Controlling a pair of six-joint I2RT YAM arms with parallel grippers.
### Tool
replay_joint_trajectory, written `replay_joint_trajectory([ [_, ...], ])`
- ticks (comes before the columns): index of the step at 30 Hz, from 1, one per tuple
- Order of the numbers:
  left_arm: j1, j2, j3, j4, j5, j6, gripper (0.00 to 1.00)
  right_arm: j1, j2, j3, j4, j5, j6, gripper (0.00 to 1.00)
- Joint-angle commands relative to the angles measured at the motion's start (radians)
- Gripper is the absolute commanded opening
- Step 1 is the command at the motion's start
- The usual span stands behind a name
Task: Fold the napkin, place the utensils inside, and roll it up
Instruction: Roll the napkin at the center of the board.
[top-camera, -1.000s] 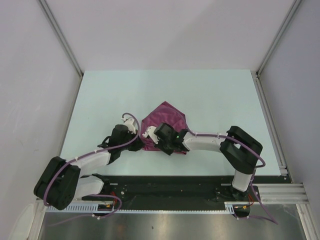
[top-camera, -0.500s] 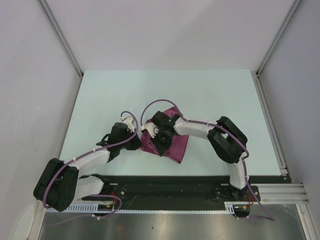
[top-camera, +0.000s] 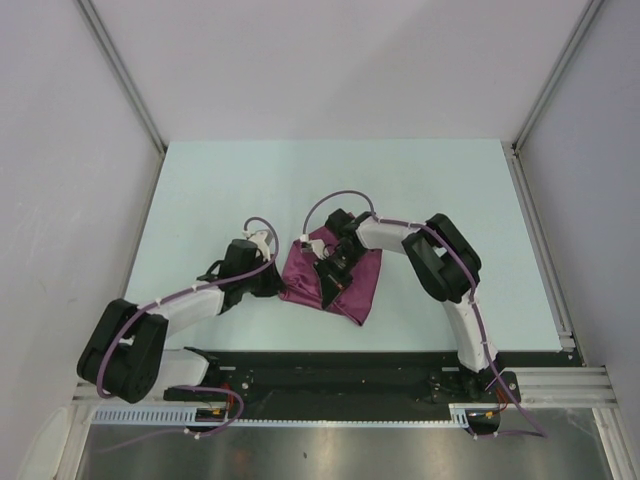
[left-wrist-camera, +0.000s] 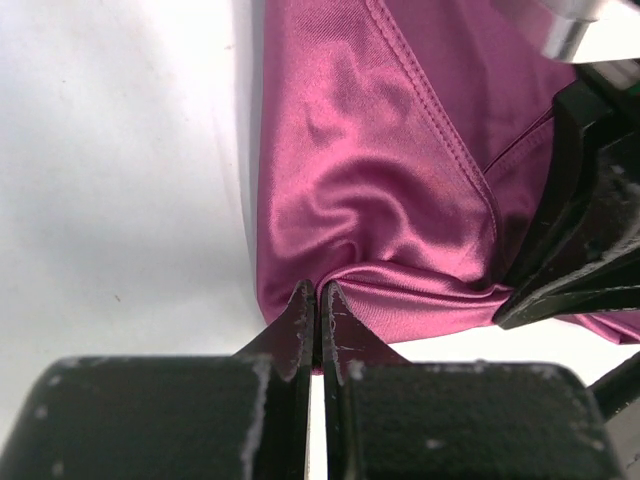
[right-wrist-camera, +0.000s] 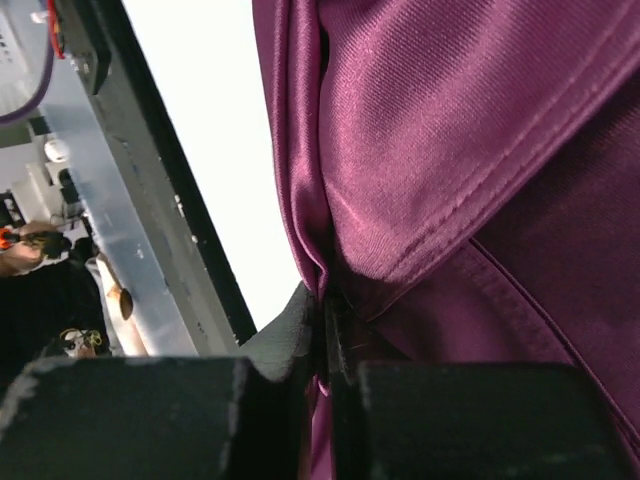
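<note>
Fingers (left-wrist-camera: 295, 335) of my left gripper (left-wrist-camera: 317, 298) are shut tight, tips pinching a small bunched tuck of the napkin (left-wrist-camera: 380, 190) at its 9 o'clock edge. Same for my right gripper (right-wrist-camera: 325, 300): closed w/ barely a gap, nipping a folded edge of the cloth where several layers stack. From above it reaches in over the cloth from 1 o'clock and bites near the 7 o'clock side. Its black body sits just beside my left tips, at 3 o'clock in the left wrist view. Napkin lies folded into a rough wedge near the table (top-camera: 200, 200) centre, a bit toward 6 o'clock. No utensil shows in any view; can't tell if it's under the cloth.

Risks, imo:
- Both grips are tip-only on thin, slick fabric, so a tug may slip an edge free & let the fold flop open.
- If the arms pull diff. ways, the cloth drags off its spot instead of creasing.
- Right tips prob. hold more than one layer, so a lift could haul the whole bundle.
- Grippers are so close that a small inward move could knock them together.
</note>
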Motion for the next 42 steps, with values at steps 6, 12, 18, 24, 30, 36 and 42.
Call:
replay_joint_trajectory([
  [6,0.028,0.035,0.047,-0.008,-0.010,0.009,0.00,-0.054,-0.165,-0.040,0.005,-0.037,0.032,0.36],
  [12,0.030,0.038,0.047,-0.008,-0.003,0.010,0.00,-0.066,-0.439,-0.185,0.155,0.176,0.172,0.44],
  [18,0.030,0.034,0.044,-0.007,0.004,0.009,0.00,0.001,-0.607,-0.314,0.162,0.322,0.259,0.52],
  [24,0.028,0.040,0.045,-0.005,0.014,0.010,0.00,0.150,-0.610,-0.410,0.229,0.386,0.379,0.52],
  [30,0.030,0.043,0.045,-0.003,0.013,0.010,0.00,0.250,-0.530,-0.396,0.251,0.471,0.428,0.52],
  [36,0.030,0.043,0.048,-0.007,0.014,0.012,0.00,0.261,-0.473,-0.394,0.187,0.586,0.393,0.52],
  [42,0.030,0.040,0.048,-0.007,0.016,0.014,0.00,0.222,-0.470,-0.387,0.154,0.650,0.365,0.52],
])
